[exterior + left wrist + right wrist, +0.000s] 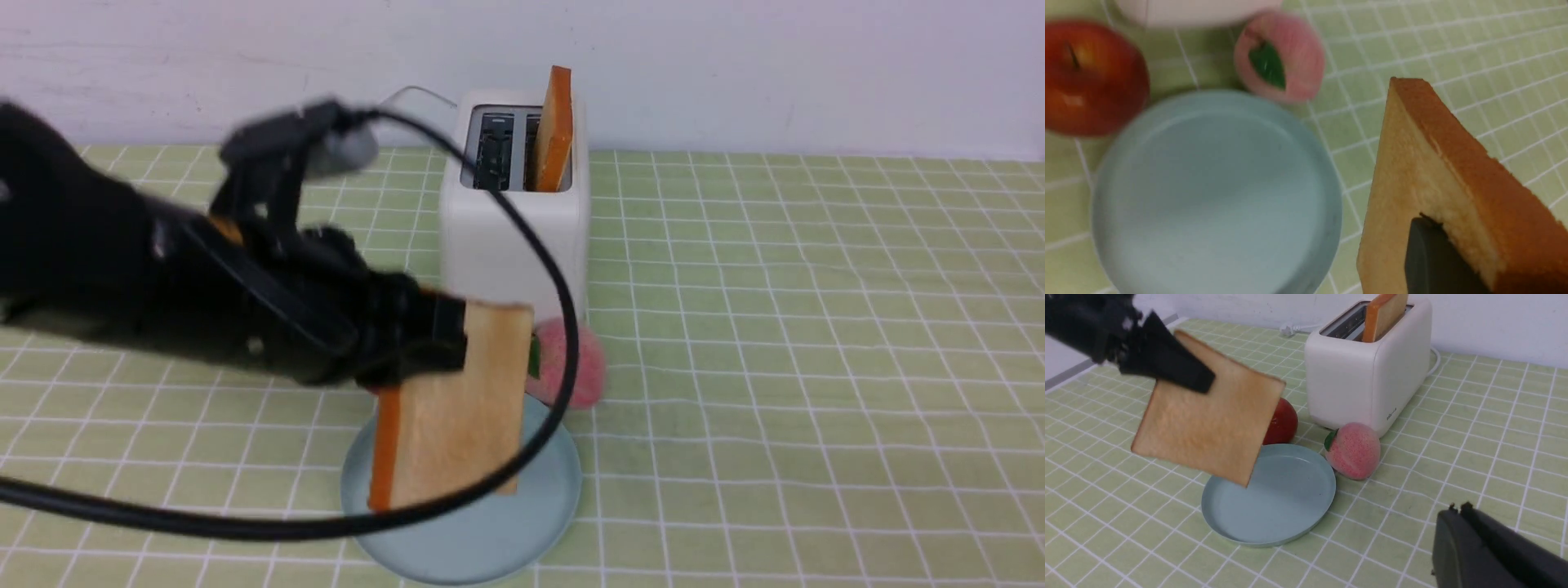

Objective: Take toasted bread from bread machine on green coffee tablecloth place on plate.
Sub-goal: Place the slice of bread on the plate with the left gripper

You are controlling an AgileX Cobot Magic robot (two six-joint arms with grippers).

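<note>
Near right: right gripper (1457,512), jaws together, empty | round pale blue-grey plate (490,555) on yellow-green grid tablecloth (816,327) | left gripper (453,343) clamping square golden toast slice (457,408) above plate | pink peach (584,367) | far: boxy white toaster (506,245), second slice (555,131) upright in right slot

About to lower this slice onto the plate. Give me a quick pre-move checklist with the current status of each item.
1. Grip: left gripper clamped on the held slice: ok.
2. Landing spot: plate has nothing lying in it: ok.
3. Alignment: held slice's lower corner hangs over the plate: ok; centring: cannot tell.
4. Neighbours: peach and apple sit outside the rim: ok.
5. Other arm: right gripper shut, off to the side of the plate: ok.
6. Remaining work: second slice upright in the toaster: ok.
</note>
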